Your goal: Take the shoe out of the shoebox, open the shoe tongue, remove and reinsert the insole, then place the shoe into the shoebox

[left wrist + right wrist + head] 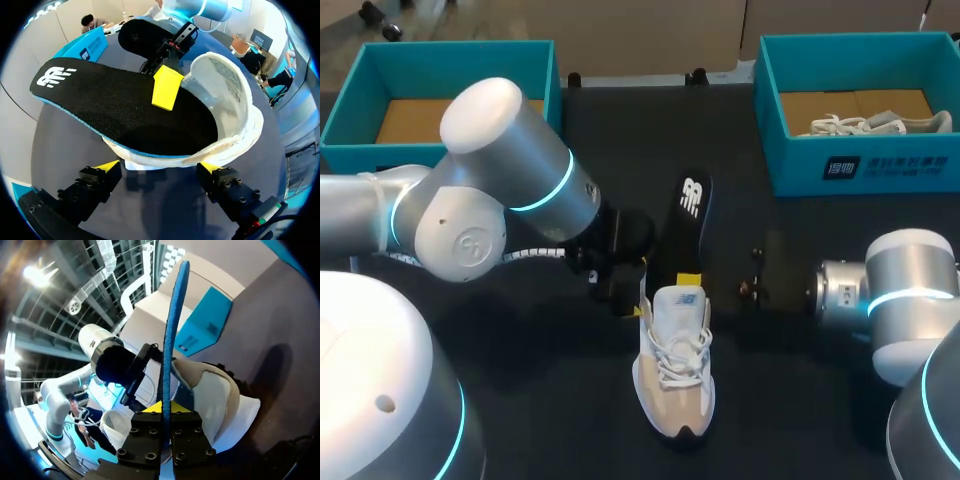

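The silver left arm [500,170] fills the near left of the head view, and it crosses toward the middle of the black table [535,345]. The left claw [159,167] sits low at the heel end of a white and beige lace-up trainer [675,370], on the shoe's left side. It is open and does not have hold of the shoe.

The trainer stands upright on its sole near the middle of the table. Its toe points toward the robot and its heel points away. Its white tongue [222,80] is pulled up above the laces, so the opening is wide.

A black foam insole with a blue edge and a white logo [688,215] slants out of that opening. One end is inside the heel and the logo end is raised away from the robot.

The right arm [905,300] comes in from the right, and the right claw [163,407] is closed tight on the insole just outside the shoe. One yellow fingertip [166,87] lies flat on the insole's top face, and the right wrist view shows the thin blue edge pinched between both fingers.

At the far left corner stands the left teal shoebox [450,46], showing its brown cardboard floor. At the far right stands the right teal shoebox [770,110], with a second pale laced shoe [870,125] lying inside. Both boxes are well apart from the trainer.
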You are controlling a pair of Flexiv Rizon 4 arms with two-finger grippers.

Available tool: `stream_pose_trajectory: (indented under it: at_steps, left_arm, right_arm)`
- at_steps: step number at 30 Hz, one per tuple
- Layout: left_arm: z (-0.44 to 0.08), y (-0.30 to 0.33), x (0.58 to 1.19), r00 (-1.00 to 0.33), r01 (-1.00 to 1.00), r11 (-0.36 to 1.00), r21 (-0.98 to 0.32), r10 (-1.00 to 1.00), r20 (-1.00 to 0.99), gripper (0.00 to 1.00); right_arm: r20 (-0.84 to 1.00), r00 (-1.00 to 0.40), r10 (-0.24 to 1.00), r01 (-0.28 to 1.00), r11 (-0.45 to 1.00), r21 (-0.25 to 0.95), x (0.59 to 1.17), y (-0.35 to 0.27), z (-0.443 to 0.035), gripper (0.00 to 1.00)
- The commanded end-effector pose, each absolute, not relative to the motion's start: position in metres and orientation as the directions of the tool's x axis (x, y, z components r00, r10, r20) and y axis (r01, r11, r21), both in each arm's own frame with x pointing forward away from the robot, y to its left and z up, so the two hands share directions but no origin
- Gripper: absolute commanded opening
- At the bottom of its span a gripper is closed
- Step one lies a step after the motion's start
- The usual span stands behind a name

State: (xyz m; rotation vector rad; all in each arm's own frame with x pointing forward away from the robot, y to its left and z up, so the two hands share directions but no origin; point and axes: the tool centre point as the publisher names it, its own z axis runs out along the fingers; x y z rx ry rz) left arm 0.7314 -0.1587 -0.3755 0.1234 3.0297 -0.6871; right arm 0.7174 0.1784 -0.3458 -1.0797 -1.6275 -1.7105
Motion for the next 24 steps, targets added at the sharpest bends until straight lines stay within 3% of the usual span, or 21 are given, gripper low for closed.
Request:
stream_pose_trajectory:
  at_steps: [1, 15, 24]
  left_arm:
    - [-0.376, -0.159, 0.732, -0.996, 0.085, 0.899, -0.429, 0.071, -0.049, 1.0]
    - [-0.376, -0.159, 0.732, -0.996, 0.085, 0.899, -0.429, 0.071, -0.049, 1.0]
    - [-0.376, -0.159, 0.732, -0.996, 0.085, 0.899, -0.429, 0.071, -0.049, 1.0]
  right_arm:
    - [0.834, -0.534, 0.137, 0.823, -0.142, 0.55, 0.709, 0.181, -0.354, 0.0]
    - [0.803, -0.586, 0.109, 0.795, -0.113, 0.595, 0.715, 0.19, -0.336, 0.0]
    - [0.797, -0.595, 0.104, 0.792, -0.095, 0.604, 0.719, 0.192, -0.333, 0.24]
